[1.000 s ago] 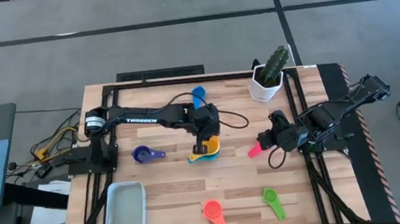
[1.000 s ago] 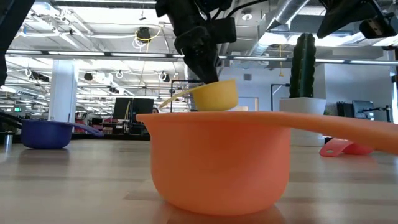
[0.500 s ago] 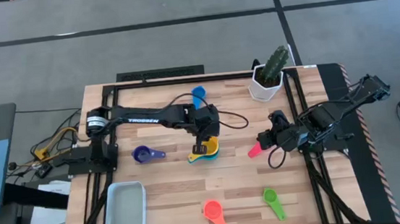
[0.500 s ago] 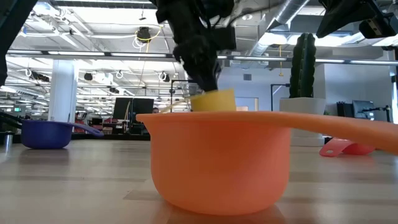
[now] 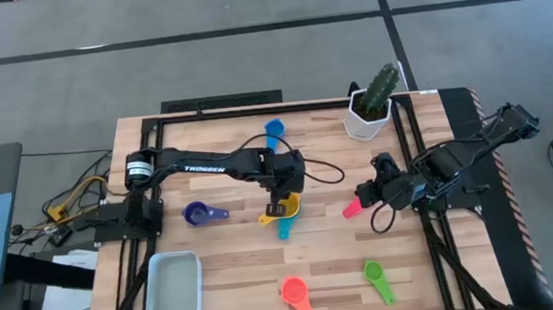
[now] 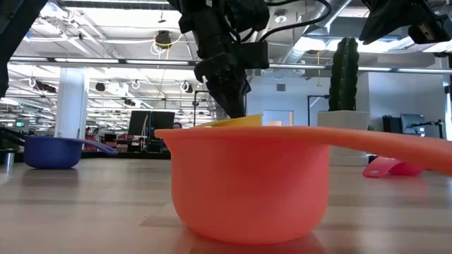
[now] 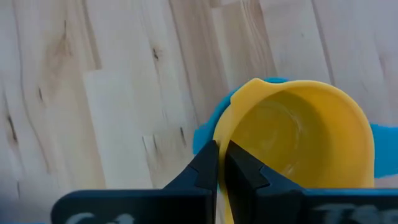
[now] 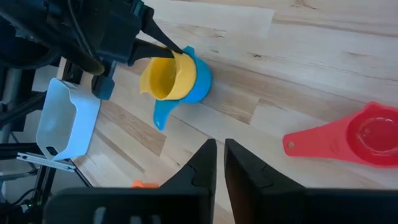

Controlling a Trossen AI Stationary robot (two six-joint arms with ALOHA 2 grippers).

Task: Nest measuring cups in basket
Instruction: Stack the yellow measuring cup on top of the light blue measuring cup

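My left gripper is at mid-table, shut on the yellow cup. That cup sits tilted in the teal cup, whose handle points toward the near edge. My right gripper is shut and hovers just right of the pink cup. The other cups lie apart on the wood: blue, purple, red-orange and green. The pale basket stands at the near left corner. My left gripper pinches the yellow cup's wall at its rim, one finger inside the bowl and the other outside. The fingers come from above, pointing down. The yellow cup is tilted, with its lower part inside the teal cup on the table.
A white faceted pot with a cactus stands at the far right. In the low view the red-orange cup fills the foreground and hides the teal cup. Black frame rails run along the table's sides. Bare wood lies between basket and red-orange cup.
My left gripper has moved down, still shut on the yellow cup, and has lowered the cup into the teal cup. In the low view the yellow cup has sunk behind the red-orange cup's rim. The teal cup's handle now shows toward the near edge.
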